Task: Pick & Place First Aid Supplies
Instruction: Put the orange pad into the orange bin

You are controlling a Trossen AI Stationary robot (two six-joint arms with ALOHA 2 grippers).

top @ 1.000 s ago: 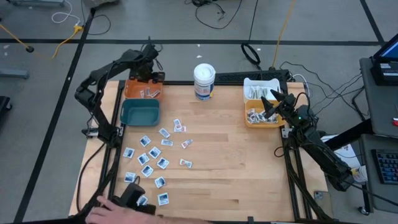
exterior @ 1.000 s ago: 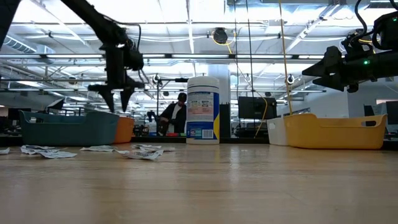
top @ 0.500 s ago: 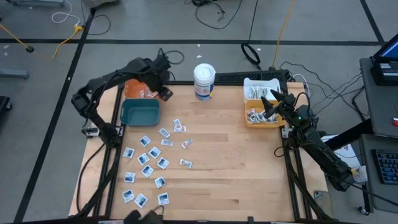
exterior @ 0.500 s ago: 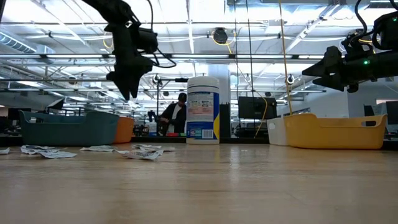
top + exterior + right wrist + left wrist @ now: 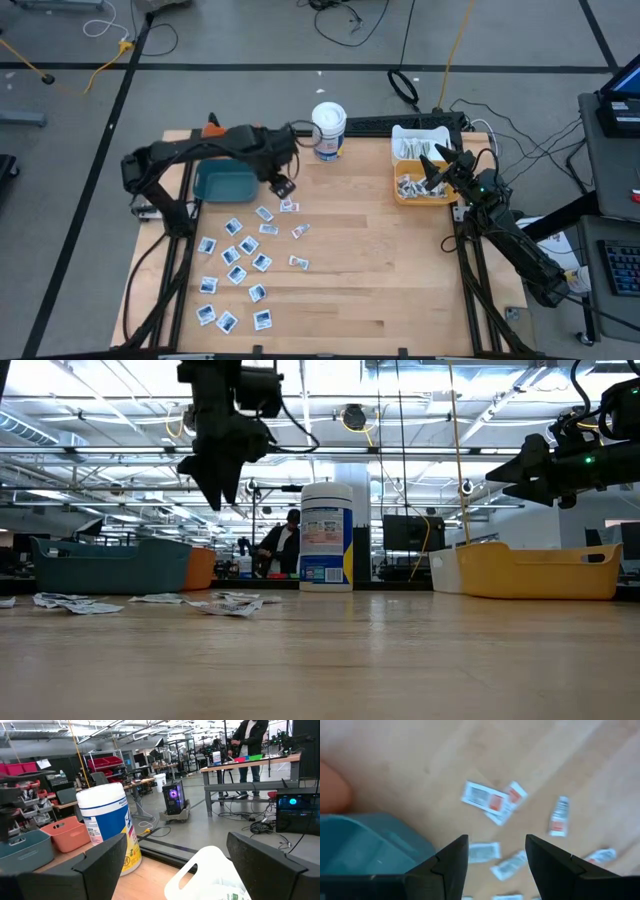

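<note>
Several small flat packets (image 5: 245, 255) lie scattered on the left half of the wooden table, and they show in the low view as a flat litter of packets (image 5: 225, 605). My left gripper (image 5: 282, 183) hangs open and empty well above the table (image 5: 222, 490), beside the teal bin's right edge. Under its open fingers (image 5: 496, 855) lie red-marked packets (image 5: 487, 800) and white-and-blue ones (image 5: 484, 852). My right gripper (image 5: 432, 165) waits open (image 5: 175, 870) above the yellow bin (image 5: 420, 188).
A teal bin (image 5: 225, 180) sits at the far left, and the left arm covers most of the orange bin (image 5: 211, 128) behind it. A tall white tub (image 5: 328, 130) stands at the far edge. A white bin (image 5: 418, 142) sits behind the yellow one. Bare wood (image 5: 380, 260) spans the middle and right.
My left gripper has swung from above the orange bin toward the table's right and near side, passing the teal bin, and now stands over the farthest packets. A person's hand at the near edge has drawn back out of view.
</note>
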